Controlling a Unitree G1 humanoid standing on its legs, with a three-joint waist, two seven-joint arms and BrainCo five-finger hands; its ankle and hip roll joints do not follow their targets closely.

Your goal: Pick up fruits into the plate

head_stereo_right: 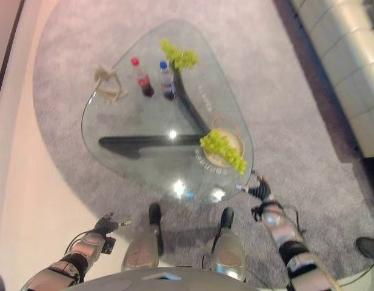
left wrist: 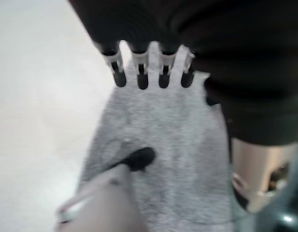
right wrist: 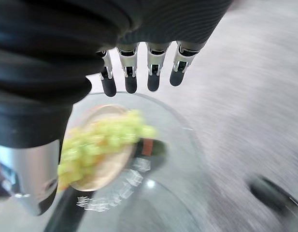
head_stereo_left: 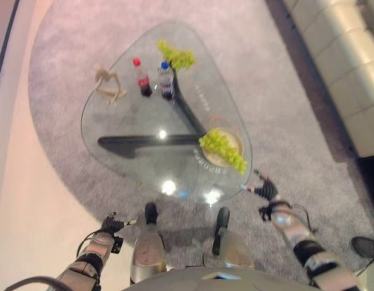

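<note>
A: Seen from above: glass table point(head_stereo_left: 114, 130), rounded and three-sided, on a grey carpet point(head_stereo_left: 283, 109); dark base visible through the glass.

B: And the fruits?

A: One bunch of green grapes point(head_stereo_left: 222, 147) lying on the plate point(head_stereo_left: 217, 159), near the table edge closest to the right hand; part of the bunch hanging over the plate's rim. A second grape bunch point(head_stereo_left: 176, 56) at the far end of the table, well apart from the plate; just beside the bottles.

B: Which bottles?

A: A dark bottle with red cap point(head_stereo_left: 142, 77) and a bottle with blue cap point(head_stereo_left: 166, 80), both upright, side by side. A pale ornament point(head_stereo_left: 107, 85) standing to their left.

B: State of the right hand?

A: Right hand point(head_stereo_left: 265, 191) hovering off the table's edge, near the plate, over the carpet; fingers point(right wrist: 131, 82) straight in a row in the right wrist view, nothing between them; plate and grapes visible past the fingertips, not touched.

B: And the left hand?

A: Left hand point(head_stereo_left: 111, 225) low at the lower left, away from the table; fingers point(left wrist: 142, 79) extended and relaxed in the left wrist view, thumb apart, holding nothing; carpet and pale floor point(left wrist: 37, 96) beyond them.

B: Anything else around?

A: A light sofa point(head_stereo_left: 344, 66) along the right side; a dark shoe point(head_stereo_left: 365, 247) at the lower right.
</note>
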